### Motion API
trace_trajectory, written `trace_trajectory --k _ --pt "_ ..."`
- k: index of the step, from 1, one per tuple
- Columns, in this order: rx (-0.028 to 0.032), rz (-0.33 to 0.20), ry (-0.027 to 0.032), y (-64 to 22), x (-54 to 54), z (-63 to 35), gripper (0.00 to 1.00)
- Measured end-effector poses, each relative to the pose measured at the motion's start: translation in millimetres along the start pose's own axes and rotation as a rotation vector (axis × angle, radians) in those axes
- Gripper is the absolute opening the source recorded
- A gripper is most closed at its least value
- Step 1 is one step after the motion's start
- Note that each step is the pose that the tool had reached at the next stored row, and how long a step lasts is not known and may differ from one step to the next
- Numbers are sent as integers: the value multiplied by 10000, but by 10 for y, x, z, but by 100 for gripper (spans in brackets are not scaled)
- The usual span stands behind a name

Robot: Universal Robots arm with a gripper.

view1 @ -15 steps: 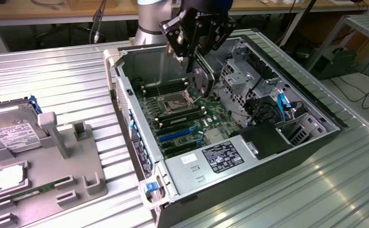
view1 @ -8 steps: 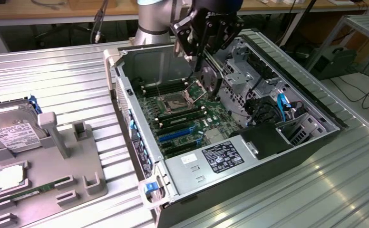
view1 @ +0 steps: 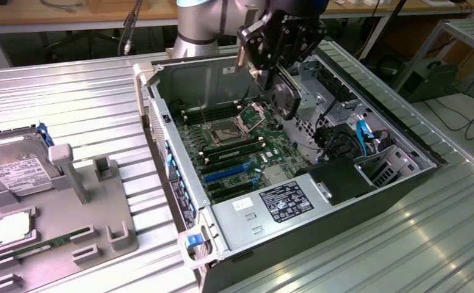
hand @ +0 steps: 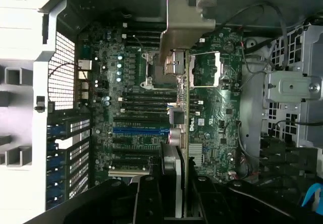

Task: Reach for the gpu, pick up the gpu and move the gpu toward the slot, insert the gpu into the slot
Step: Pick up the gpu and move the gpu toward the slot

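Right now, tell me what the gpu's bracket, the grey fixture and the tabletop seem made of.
The bracket on the gpu: likely bare sheet metal, dull silver sheen. The grey fixture: probably plastic, matte, evenly grey. The tabletop: apparently aluminium, ribbed, pale and reflective.

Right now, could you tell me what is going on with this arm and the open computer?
The robot arm's gripper is shut on the gpu, holding it on edge above the motherboard inside the open computer case. The card does not look seated in a slot yet.
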State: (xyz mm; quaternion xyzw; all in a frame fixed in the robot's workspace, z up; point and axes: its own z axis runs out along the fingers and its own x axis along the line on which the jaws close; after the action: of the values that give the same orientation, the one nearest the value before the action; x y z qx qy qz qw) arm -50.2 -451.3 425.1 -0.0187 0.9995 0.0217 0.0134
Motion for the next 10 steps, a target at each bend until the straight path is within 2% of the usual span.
trace_trajectory --k 10 --pt "0 0 8 -13 -328 14 28"
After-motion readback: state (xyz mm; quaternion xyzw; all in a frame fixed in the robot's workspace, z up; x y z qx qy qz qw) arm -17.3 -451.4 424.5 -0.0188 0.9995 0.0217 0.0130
